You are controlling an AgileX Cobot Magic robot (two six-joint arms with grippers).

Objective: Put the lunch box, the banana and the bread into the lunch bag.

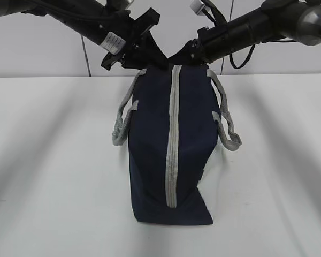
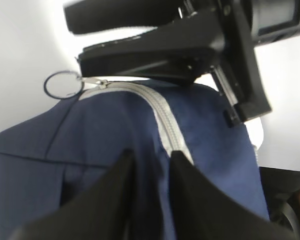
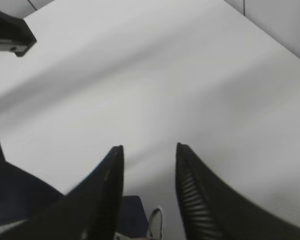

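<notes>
Left pincer [image 2: 150, 162]: jaws slightly parted over the bag's top near the zipper; whether they pinch cloth cannot be told.
Lunch bag [image 1: 150, 139]: upright mid-desk [image 1: 48, 176], boxy navy cloth, zipped shut.
Zipper [image 1: 173, 150]: grey ribbed strip, metal ring pull [image 2: 63, 84] at the far end.
Handles [image 1: 122, 122]: grey webbing loops, drooping at either side.
Right pincer [image 3: 149, 192]: jaws apart, holding nothing, ring just below.
Food items: not in view.
Risk: soft cloth may sag or tip if tugged; the ring may slip from smooth fingers.
</notes>
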